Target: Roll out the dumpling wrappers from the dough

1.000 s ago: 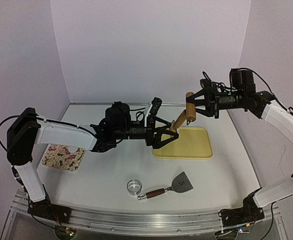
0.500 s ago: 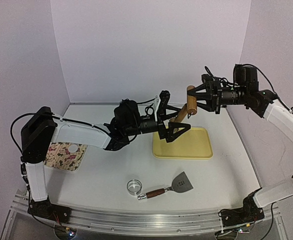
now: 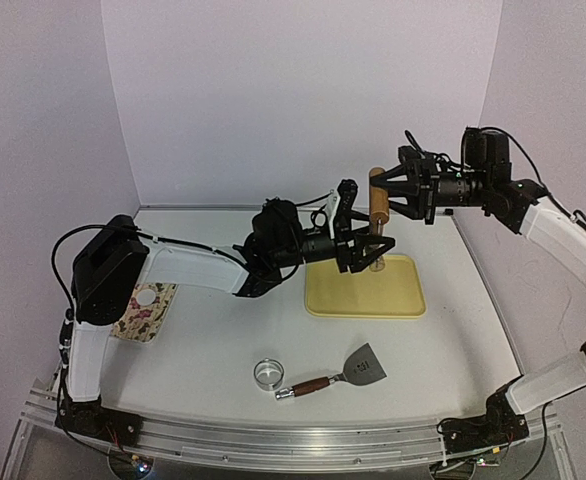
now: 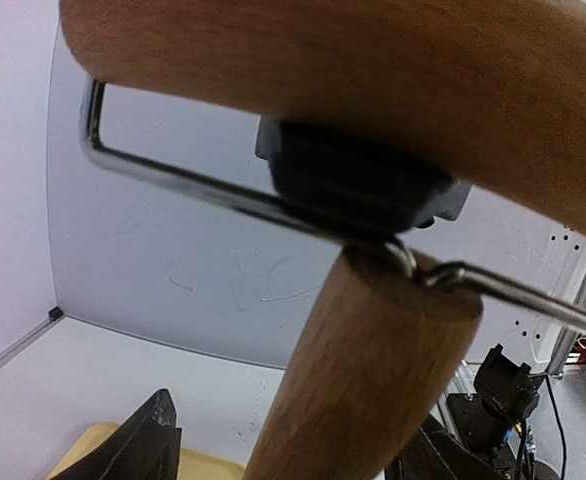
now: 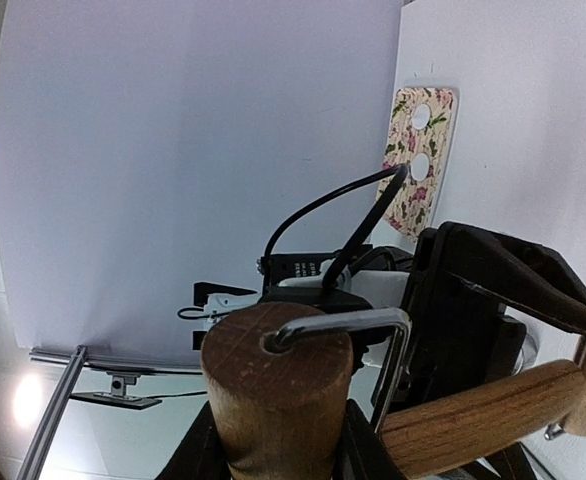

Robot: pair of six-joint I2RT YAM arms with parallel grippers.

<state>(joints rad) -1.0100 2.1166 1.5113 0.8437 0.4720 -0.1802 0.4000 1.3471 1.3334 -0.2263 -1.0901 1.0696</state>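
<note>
Right gripper (image 3: 379, 192) grasps the rolling pin (image 3: 378, 212) above the yellow tray (image 3: 395, 292); left gripper (image 3: 368, 252) brackets its handle (image 4: 358, 390) (clamped or not, cannot tell).

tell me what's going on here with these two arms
The right tool holds a wooden rolling pin by its roller above the yellow tray. The left tool sits around the handle with a gap on one side, not gripping yet. A metal ring and a scraper lie near the front.
</note>
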